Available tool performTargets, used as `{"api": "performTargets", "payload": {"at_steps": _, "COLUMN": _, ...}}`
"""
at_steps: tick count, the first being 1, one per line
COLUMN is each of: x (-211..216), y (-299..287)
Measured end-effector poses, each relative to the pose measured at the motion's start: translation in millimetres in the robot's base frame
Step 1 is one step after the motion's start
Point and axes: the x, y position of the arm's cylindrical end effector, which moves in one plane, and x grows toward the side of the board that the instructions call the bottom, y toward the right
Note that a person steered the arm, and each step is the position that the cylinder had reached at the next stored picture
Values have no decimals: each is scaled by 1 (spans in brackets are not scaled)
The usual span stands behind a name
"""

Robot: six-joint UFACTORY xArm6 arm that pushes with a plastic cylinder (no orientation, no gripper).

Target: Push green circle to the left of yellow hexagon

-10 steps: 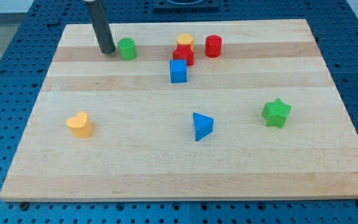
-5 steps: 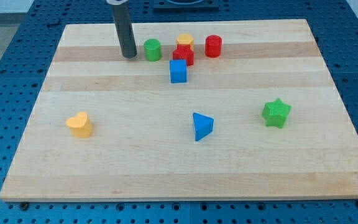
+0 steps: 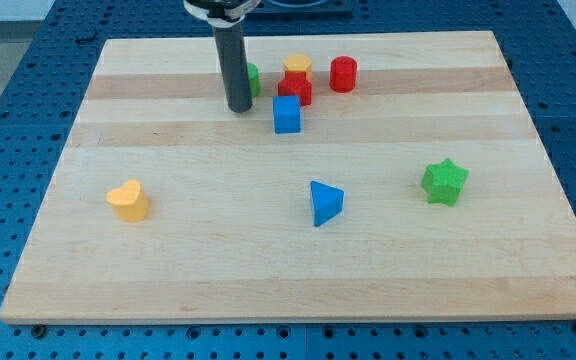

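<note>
The green circle [image 3: 253, 79] sits near the view's top, mostly hidden behind my rod, with only its right edge showing. The yellow hexagon [image 3: 298, 68] stands to its right, just above a red block [image 3: 295, 90] that touches it. My tip [image 3: 238, 107] rests on the board just below and to the left of the green circle, close to it.
A blue cube [image 3: 287, 115] lies below the red block. A red cylinder [image 3: 343, 74] is right of the yellow hexagon. A blue triangle [image 3: 325, 203], a green star [image 3: 444, 182] and a yellow heart [image 3: 128, 200] lie lower on the wooden board [image 3: 168, 270].
My tip has moved right and slightly down. The green circle has slid right, from the view's left toward the yellow hexagon. The other blocks have not moved.
</note>
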Motion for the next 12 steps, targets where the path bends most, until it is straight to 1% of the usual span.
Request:
{"api": "performTargets", "payload": {"at_steps": 2, "x": -17, "y": 23}}
{"api": "performTargets", "payload": {"at_steps": 3, "x": -24, "y": 27}}
{"api": "performTargets", "payload": {"at_steps": 4, "x": -21, "y": 24}}
{"api": "performTargets", "payload": {"at_steps": 5, "x": -11, "y": 13}}
{"api": "performTargets", "payload": {"at_steps": 6, "x": -8, "y": 3}}
{"api": "performTargets", "payload": {"at_steps": 8, "x": -23, "y": -13}}
{"api": "performTargets", "payload": {"at_steps": 10, "x": -15, "y": -40}}
{"api": "performTargets", "payload": {"at_steps": 12, "x": -37, "y": -46}}
